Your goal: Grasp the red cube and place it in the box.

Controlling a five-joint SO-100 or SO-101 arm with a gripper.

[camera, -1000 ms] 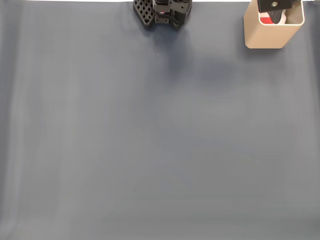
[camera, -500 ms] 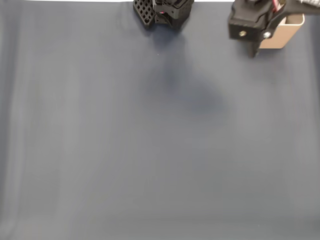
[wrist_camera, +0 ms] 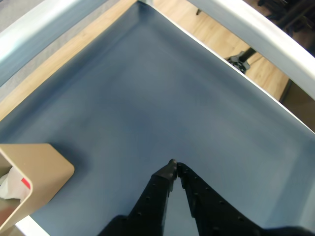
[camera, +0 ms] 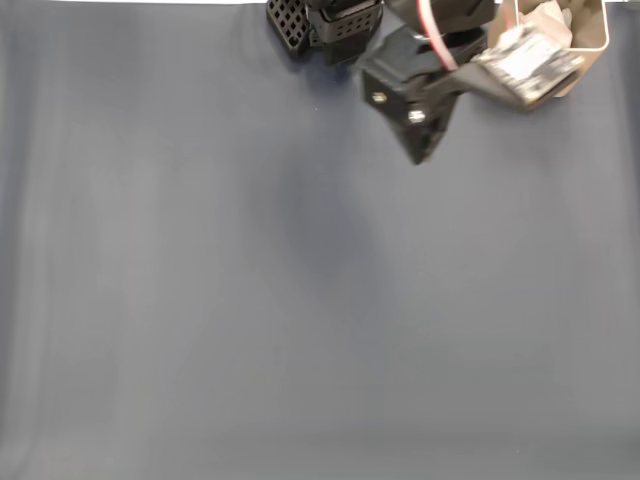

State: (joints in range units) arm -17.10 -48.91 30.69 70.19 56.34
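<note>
Jaws pressed together and empty above the mat, beside one box [wrist_camera: 34, 169] holding one red cube [wrist_camera: 25, 183].

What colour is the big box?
Beige, seen best in the wrist view: the box.

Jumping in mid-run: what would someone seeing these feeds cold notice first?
The black pincer stands out first: in the wrist view its tips are shut with nothing between them, above bare dark blue mat. Next is the beige box at that view's lower left corner, with a sliver of the red cube showing inside it. In the fixed view the arm reaches across the top edge, covering most of the box.
</note>
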